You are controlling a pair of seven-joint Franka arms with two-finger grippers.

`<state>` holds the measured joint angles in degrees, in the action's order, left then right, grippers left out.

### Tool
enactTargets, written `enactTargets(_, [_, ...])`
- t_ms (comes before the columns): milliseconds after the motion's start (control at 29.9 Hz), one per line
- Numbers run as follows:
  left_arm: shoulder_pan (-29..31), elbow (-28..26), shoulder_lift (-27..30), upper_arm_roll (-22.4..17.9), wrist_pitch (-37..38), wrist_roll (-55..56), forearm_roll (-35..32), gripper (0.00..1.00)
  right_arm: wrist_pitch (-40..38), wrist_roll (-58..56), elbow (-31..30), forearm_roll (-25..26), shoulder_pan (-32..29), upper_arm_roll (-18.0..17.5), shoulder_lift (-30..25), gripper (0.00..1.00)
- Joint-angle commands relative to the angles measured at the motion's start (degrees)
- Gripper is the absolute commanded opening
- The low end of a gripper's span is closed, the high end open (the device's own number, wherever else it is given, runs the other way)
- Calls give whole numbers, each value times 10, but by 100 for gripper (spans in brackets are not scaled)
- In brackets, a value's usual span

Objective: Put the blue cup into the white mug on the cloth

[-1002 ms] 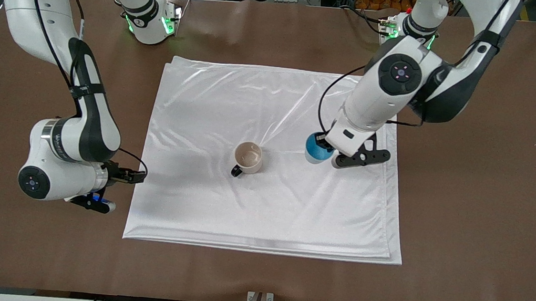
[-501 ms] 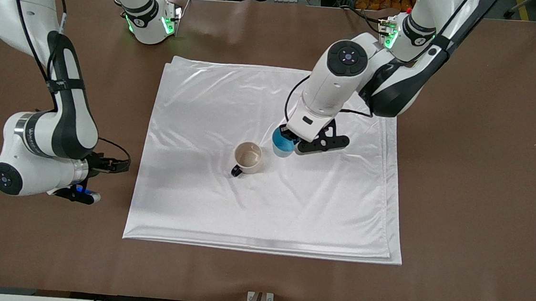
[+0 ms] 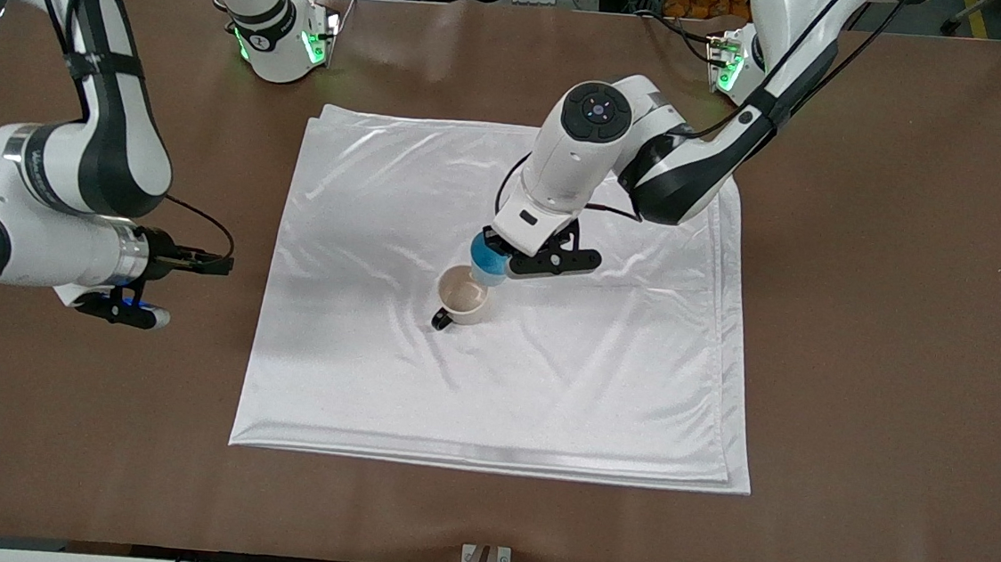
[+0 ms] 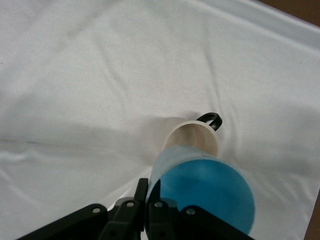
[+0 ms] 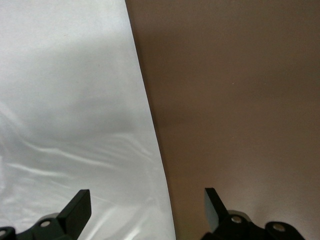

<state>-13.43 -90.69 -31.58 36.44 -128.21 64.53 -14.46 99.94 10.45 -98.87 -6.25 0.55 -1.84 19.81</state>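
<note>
My left gripper is shut on the rim of the blue cup and holds it upright in the air, over the edge of the white mug. The mug stands upright on the cloth, its black handle toward the front camera. In the left wrist view the blue cup is pinched in my left gripper, and the mug shows partly under it on the cloth. My right gripper is open and empty, over the bare table beside the cloth's edge at the right arm's end. In the right wrist view it hangs over that edge.
The brown table surrounds the cloth on all sides. The two arm bases stand along the table's edge farthest from the front camera. The bare table also shows in the right wrist view.
My left gripper has carried the blue cup across the cloth toward the right arm's end, from beside the mug to over its edge. My right arm has drawn away from the cloth.
</note>
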Motion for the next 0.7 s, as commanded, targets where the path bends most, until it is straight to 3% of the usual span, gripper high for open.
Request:
enactTargets(0, [-13,5,-16,-3,-34,20,-21,0,10,2,-45,10,9,-8,-52,100])
enactTargets(134, [-33,5,-25,-22,-48,20,-22,0,-10,-5,-45,10,5,-6,-66,100])
enactTargets(401, [-118,21,-40,-114,-67,31,-18,0,-23,-7,-45,17,4,-4,-135,100])
enactTargets(668, [-124,37,-57,-117,-67,31,-17,0,-39,-9,-43,59,5,-6,-197,100])
